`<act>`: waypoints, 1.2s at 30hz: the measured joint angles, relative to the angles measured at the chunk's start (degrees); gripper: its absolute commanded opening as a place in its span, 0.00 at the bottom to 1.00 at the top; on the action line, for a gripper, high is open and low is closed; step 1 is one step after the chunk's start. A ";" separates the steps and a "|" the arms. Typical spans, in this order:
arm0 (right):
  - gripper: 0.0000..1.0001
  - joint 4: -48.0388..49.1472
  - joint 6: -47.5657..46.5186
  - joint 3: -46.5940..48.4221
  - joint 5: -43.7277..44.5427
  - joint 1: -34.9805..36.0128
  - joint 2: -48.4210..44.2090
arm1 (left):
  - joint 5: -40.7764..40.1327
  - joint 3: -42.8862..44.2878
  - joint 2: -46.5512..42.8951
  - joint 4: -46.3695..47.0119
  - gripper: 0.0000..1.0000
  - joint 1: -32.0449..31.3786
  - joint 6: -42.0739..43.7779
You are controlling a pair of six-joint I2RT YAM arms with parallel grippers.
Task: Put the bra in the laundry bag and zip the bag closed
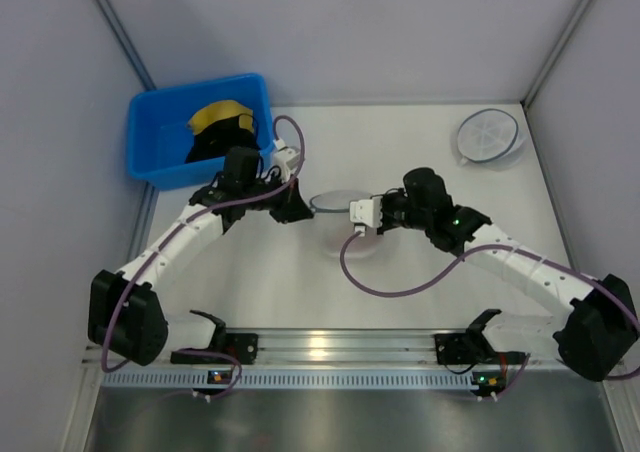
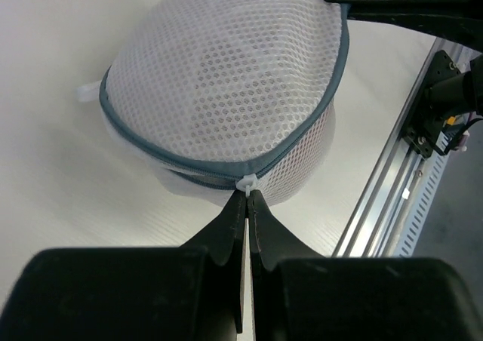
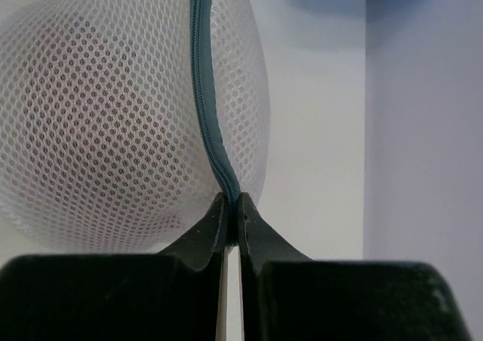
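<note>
laundry bag (image 1: 335,204): centre of the top view, held up off the table (image 1: 420,302), between both wrists. Round white mesh dome with honeycomb holes, translucent, and a grey-blue zipper rim (image 3: 204,92) around the edge.

left gripper (image 2: 247,198): fingers pressed together on the small white tab (image 2: 247,182) at the rim, bottom centre of the left wrist frame. The dome bulges up and away from it. A second rim line shows just under the first, left of the tab. Cannot tell whether that stretch is zipped.

right gripper (image 3: 230,205): fingers pinched tight on the rim itself, bottom centre of its frame. The zip runs straight up from the tips, and the teeth look joined along the visible run.

bra (image 3: 98,122): only a dim reddish-brown tint behind the mesh, left half of the right wrist frame. Its shape is not readable.

Upper left of the top view: blue bin (image 1: 160,147) with a yellow garment (image 1: 215,115) and a black garment (image 1: 212,144) in it. Upper right: a second round mesh bag (image 1: 488,135), well apart from the arms.
</note>
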 measured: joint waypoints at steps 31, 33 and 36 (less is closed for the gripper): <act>0.50 -18.05 2.91 21.14 -1.92 4.46 17.75 | 10.69 14.64 21.77 2.21 0.00 -3.56 -10.84; 0.37 -18.25 1.75 21.14 -1.60 4.46 18.08 | 10.64 14.62 21.77 2.25 0.00 -3.80 -11.06; 0.16 -17.75 0.85 21.14 -0.59 4.46 18.60 | 10.49 14.12 21.44 2.40 0.00 -4.22 -11.08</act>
